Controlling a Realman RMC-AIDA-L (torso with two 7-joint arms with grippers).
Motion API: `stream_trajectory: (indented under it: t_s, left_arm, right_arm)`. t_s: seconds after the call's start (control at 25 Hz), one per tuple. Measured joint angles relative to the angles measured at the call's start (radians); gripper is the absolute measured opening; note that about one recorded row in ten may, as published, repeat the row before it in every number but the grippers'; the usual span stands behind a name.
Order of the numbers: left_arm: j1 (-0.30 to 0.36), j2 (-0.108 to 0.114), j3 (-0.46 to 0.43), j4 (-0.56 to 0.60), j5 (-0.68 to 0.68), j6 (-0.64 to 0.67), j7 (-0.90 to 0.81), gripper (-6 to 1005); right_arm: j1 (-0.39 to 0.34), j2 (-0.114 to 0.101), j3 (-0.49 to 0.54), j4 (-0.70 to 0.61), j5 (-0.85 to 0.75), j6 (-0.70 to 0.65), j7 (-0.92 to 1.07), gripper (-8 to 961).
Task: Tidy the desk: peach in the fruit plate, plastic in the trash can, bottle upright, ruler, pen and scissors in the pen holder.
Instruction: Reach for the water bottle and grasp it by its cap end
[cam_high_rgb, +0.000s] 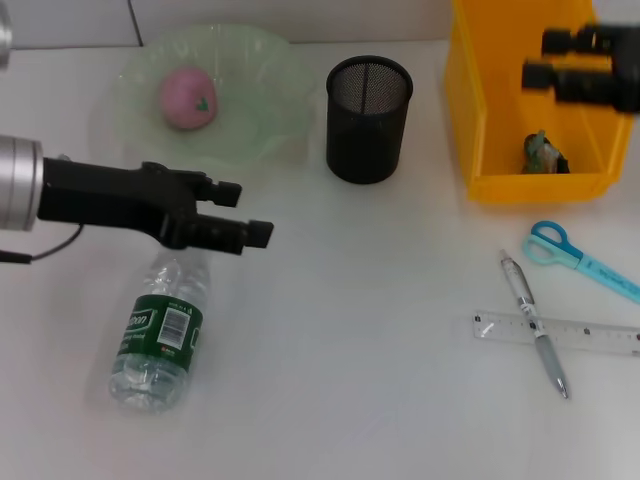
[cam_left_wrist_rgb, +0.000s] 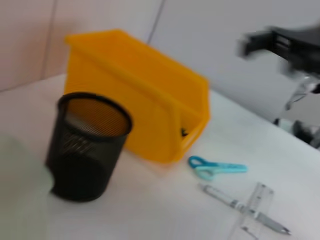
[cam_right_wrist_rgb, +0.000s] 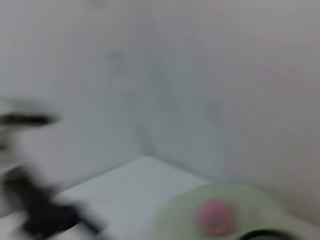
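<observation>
The pink peach (cam_high_rgb: 187, 98) lies in the pale green fruit plate (cam_high_rgb: 270, 70) at the back left. A clear bottle (cam_high_rgb: 160, 335) with a green label lies on its side near the front left. My left gripper (cam_high_rgb: 246, 213) hovers just above the bottle's cap end, open and empty. A crumpled bit of plastic (cam_high_rgb: 545, 152) sits inside the yellow trash can (cam_high_rgb: 480, 110). Above that bin my right gripper (cam_high_rgb: 536, 58) hangs open, holding nothing. Blue scissors (cam_high_rgb: 560, 248), a silver pen (cam_high_rgb: 535, 322) and a clear ruler (cam_high_rgb: 590, 334) lie at the right, the pen across the ruler.
The black mesh pen holder (cam_high_rgb: 368, 120) stands between plate and bin. The left wrist view shows the holder (cam_left_wrist_rgb: 87, 145), bin (cam_left_wrist_rgb: 145, 95), scissors (cam_left_wrist_rgb: 217, 167) and pen (cam_left_wrist_rgb: 245, 207). A wall runs behind the table.
</observation>
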Motion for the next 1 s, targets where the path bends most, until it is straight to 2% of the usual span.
stream_trajectory:
  t_s: [0.08,0.16,0.36,0.52,0.6,0.68,0.92,1.0]
  left_arm:
    - [-0.010,0.004,-0.009,0.072,0.052,0.010,-0.129,817]
    - [-0.028,0.005,-0.018,0.131,0.098,0.029,-0.227,817]
    - [-0.128,-0.003,-0.023,0.173,0.258,0.040,-0.465,816]
    - [-0.245,-0.037,-0.023,0.119,0.488,0.025,-0.601,816]
    - [-0.245,-0.037,-0.023,0.119,0.488,0.025,-0.601,816]
    - [-0.322,-0.057,-0.005,0.030,0.674,-0.010,-0.670,815]
    - [-0.333,-0.058,0.004,-0.006,0.695,-0.025,-0.690,815]
    - [-0.316,-0.058,0.008,-0.073,0.703,-0.096,-0.719,815]
  right_arm:
    - [-0.040,0.003,-0.005,0.025,0.000,-0.115,-0.085,637]
    - [-0.082,0.016,-0.012,0.062,-0.024,-0.178,-0.173,715]
    - [-0.130,0.044,-0.015,0.249,-0.105,-0.180,-0.364,726]
    - [-0.122,0.047,-0.017,0.398,-0.124,-0.154,-0.450,735]
    - [-0.121,0.052,-0.021,0.415,-0.129,-0.144,-0.467,739]
    - [-0.126,0.059,-0.021,0.418,-0.133,-0.131,-0.475,739]
    - [-0.122,0.061,-0.019,0.454,-0.137,-0.104,-0.496,739]
    - [-0.119,0.064,-0.019,0.459,-0.137,-0.103,-0.497,739]
